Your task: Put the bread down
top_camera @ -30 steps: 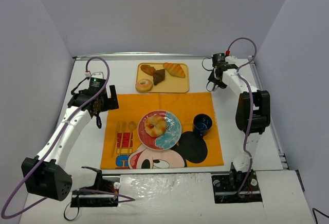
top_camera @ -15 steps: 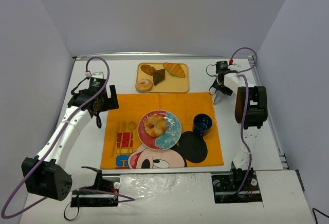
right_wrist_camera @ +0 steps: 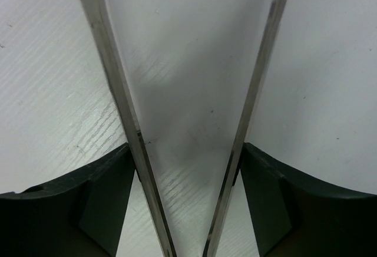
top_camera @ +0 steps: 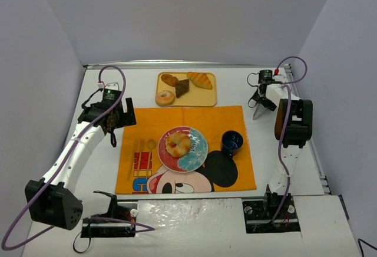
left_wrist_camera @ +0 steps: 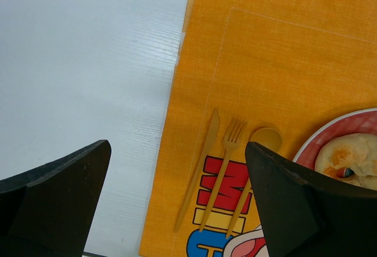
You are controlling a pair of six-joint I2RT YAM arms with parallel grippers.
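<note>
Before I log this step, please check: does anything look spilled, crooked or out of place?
Nothing stands out. The bread lies on the plate, the cutlery lies tidy beside it, the cup stands upright, and nothing is spilled.

Arrangement of items on the table [top_camera: 141, 83], viewed from above and behind the arm bases.
A placemat [top_camera: 224, 121] lies at the centre; on it a plate [top_camera: 197, 151] carries the bread [top_camera: 178, 144]. Left of the plate lie a knife [left_wrist_camera: 200, 168], fork [left_wrist_camera: 224, 174] and spoon [left_wrist_camera: 253, 162] side by side, the spoon nearest the plate. A cup [top_camera: 231, 141] stands just right of the plate. Behind the mat's far edge sits a tray [top_camera: 209, 98], with a donut [top_camera: 165, 98] at its near left and a croissant [top_camera: 200, 79] at its far right.
</note>
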